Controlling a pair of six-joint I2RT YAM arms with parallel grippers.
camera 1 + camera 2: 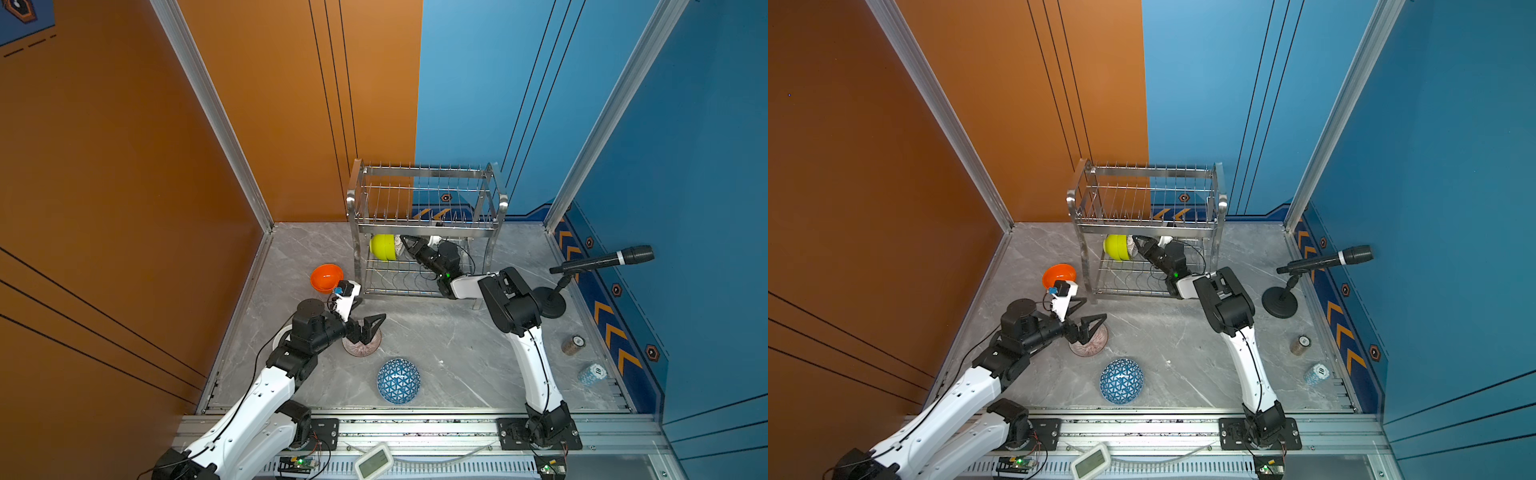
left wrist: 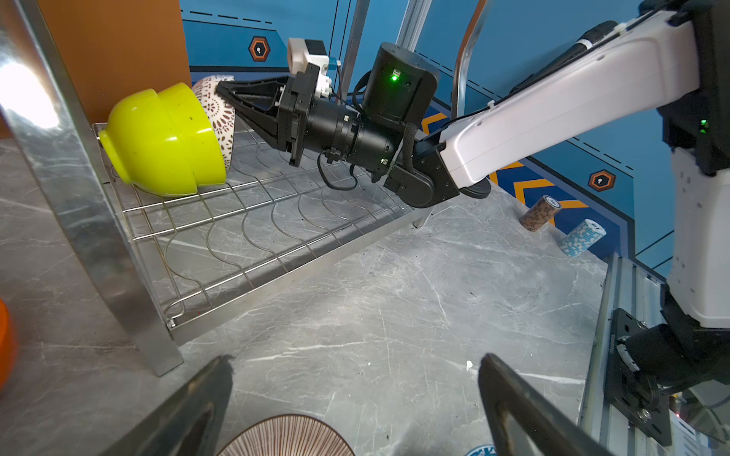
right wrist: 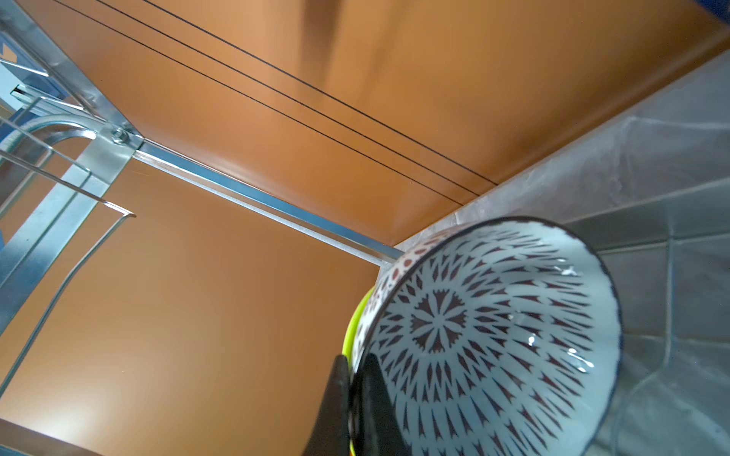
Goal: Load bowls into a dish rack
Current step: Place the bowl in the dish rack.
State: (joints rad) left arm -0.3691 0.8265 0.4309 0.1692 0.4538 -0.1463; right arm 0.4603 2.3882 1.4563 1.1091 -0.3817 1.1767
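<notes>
The left gripper stands wide open, its two fingers in the air well above a striped bowl that lies upside down on the grey table, left of centre in both top views; neither finger touches the bowl. Nearer the lower edge, a blue-and-white bowl also lies upside down, apart from the striped one. Further up and to the left, an orange bowl rests tilted just beside the dish rack's front left leg. The dish rack stands at the back of the table, in the middle of the frame, with its top tier bare. The right gripper reaches into the lower tier from the right and is clamped narrow on the rim of a patterned bowl, one finger inside and one outside. That bowl is held on its side, pressed against two nested green bowls, which lie on their sides at the left end of the lower tier.
</notes>
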